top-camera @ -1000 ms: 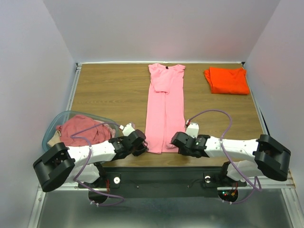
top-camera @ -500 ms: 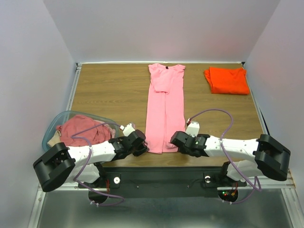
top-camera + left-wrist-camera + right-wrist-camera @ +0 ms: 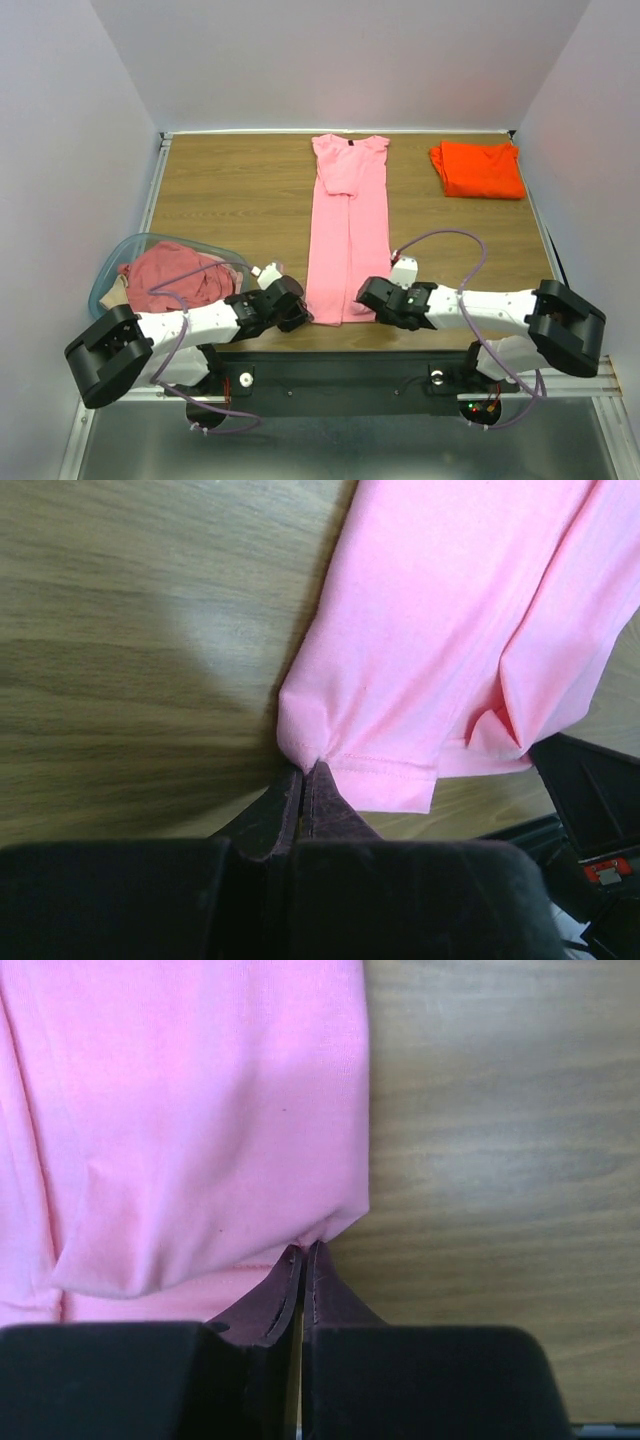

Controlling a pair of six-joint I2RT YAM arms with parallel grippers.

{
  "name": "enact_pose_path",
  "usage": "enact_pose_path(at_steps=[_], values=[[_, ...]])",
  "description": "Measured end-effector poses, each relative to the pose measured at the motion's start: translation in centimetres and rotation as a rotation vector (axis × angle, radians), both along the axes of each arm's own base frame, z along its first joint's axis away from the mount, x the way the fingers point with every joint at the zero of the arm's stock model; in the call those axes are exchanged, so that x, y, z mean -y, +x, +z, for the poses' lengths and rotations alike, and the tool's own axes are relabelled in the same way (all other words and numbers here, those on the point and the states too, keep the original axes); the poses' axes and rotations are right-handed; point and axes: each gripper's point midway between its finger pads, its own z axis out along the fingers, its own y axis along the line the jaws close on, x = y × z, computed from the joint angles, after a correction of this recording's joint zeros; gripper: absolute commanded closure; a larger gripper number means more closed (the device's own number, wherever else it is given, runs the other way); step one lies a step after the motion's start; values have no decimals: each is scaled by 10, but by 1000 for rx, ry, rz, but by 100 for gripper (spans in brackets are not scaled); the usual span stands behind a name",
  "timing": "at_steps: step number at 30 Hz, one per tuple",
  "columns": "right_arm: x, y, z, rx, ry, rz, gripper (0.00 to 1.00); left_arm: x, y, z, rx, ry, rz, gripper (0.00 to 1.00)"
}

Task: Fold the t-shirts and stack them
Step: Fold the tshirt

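In the tub at the left lies a crumpled rose shirt. The left tool is closed on the near left hem corner of the pink shirt, which lies lengthwise mid-surface, sides folded in. The right tool is clamped on the near right corner. A folded orange shirt sits far right. Both bites look thin, right at the edge, so a corner could slip out on lifting. Uneven travel would skew the fold.
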Motion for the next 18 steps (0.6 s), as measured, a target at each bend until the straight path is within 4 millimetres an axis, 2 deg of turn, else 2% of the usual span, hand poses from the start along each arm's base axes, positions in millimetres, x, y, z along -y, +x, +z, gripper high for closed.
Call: enact_pose_path(at_steps=[4,6,11,15,18], values=[[3,-23,4,-60,88,61,100,-2,-13,0,-11,-18,-30,100],[2,-36,17,-66,181,116,100,-1,-24,2,-17,-25,-65,100],[-7,-50,47,-47,342,205,99,8,-43,21,-6,-91,-139,100],[-7,-54,42,-71,325,227,100,10,-43,32,11,-109,-143,100],[-4,-52,33,-91,264,212,100,12,-33,44,40,-79,-123,100]])
